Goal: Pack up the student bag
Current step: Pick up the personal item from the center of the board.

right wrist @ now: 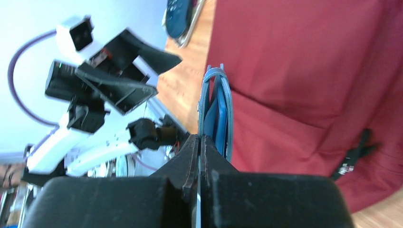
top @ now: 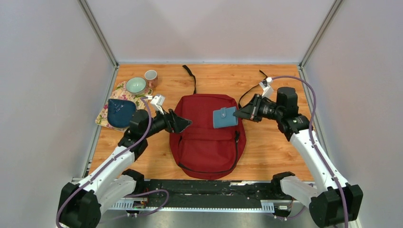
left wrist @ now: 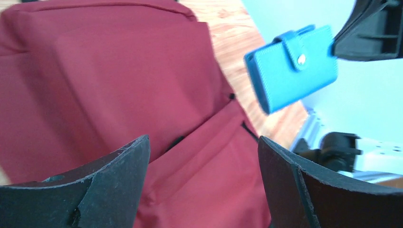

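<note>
Wooden table (top: 266, 152), red student bag (top: 204, 142) flat at centre, floral cloth (top: 101, 118) and mug (top: 151, 76) far left

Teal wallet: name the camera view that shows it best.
Left wrist: the teal wallet shows its full face, strap and snap. Top external shows it small over the student bag; right wrist sees it edge-on only.

plain pale grey walls (top: 209, 28) enclose a wooden table (top: 275, 147) on three sides, evenly lit.
</note>
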